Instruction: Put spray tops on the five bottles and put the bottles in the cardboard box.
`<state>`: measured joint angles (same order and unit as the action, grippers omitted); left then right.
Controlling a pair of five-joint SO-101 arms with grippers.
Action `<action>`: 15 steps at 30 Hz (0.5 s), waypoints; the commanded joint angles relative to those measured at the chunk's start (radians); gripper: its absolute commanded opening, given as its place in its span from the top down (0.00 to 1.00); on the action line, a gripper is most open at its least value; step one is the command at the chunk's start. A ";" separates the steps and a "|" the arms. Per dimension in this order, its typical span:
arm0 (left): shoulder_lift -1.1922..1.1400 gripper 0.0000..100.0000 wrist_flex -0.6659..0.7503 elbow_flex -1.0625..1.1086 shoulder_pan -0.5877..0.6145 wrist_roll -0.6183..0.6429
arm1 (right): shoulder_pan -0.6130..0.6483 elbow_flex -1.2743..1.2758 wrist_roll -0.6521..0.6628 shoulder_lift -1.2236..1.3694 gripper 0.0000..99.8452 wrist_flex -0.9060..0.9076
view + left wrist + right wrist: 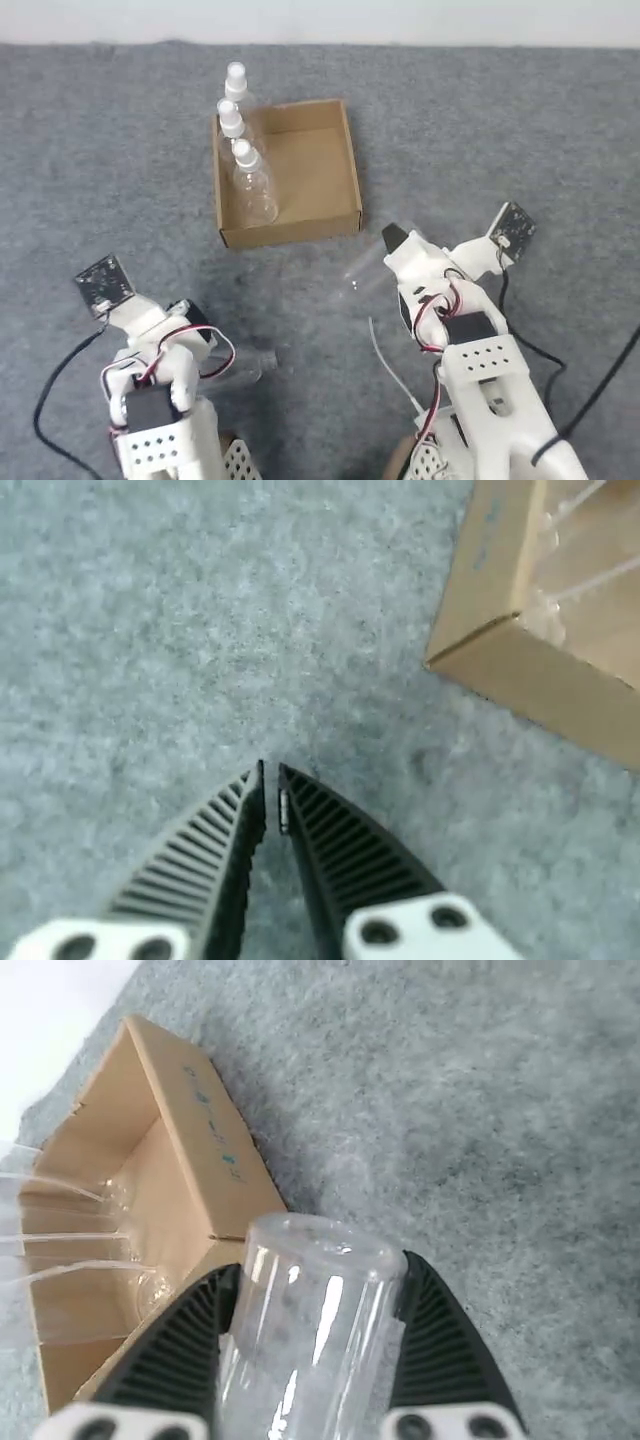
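The cardboard box [300,225] stands at the back centre. Three clear bottles with white spray tops [252,180] lean in a row along one of its walls. My right gripper [315,1290] is shut on a clear, topless bottle [310,1310], held above the carpet just in front of the box's near corner [215,1230]; in the high view this bottle [365,268] is faint beside the right gripper [397,240]. Another clear bottle [252,367] lies on the carpet beside the left arm. My left gripper [270,775] is shut and empty, low over bare carpet, short of the box [520,670].
A thin white spray tube [385,362] lies on the grey carpet beside the right arm's base. Cables trail from both arms at the front. Open carpet surrounds the box on every side.
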<state>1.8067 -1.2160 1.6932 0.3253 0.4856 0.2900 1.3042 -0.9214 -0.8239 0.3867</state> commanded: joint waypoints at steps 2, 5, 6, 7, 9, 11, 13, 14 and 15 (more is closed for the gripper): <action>0.015 0.98 -0.012 -0.008 -0.003 0.095 | -0.008 -0.003 0.026 -0.038 0.97 -0.024; 0.015 0.98 -0.012 -0.008 -0.003 0.114 | -0.008 -0.002 0.021 -0.038 0.88 -0.024; 0.015 0.98 -0.012 -0.008 -0.003 0.114 | -0.008 0.000 0.021 -0.038 0.84 -0.024; 0.015 0.98 -0.014 -0.008 -0.003 0.114 | -0.008 0.000 0.018 -0.038 0.80 -0.022; 0.015 0.98 -0.014 -0.008 -0.003 0.114 | -0.007 0.005 -0.006 -0.038 0.74 -0.022; 0.015 0.98 -0.014 -0.008 -0.003 0.114 | -0.007 0.009 -0.012 -0.047 0.71 -0.022; 0.015 0.98 -0.014 -0.008 -0.003 0.114 | -0.007 0.011 -0.012 -0.048 0.72 -0.022; 0.015 0.98 -0.014 -0.008 -0.003 0.114 | -0.007 0.011 -0.012 -0.048 0.72 -0.022; 0.015 0.98 -0.014 -0.008 -0.003 0.114 | -0.007 0.011 -0.012 -0.048 0.73 -0.022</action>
<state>1.8067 -1.2206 1.6932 0.3253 0.5884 0.2900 1.3288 -0.9229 -0.8255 0.3867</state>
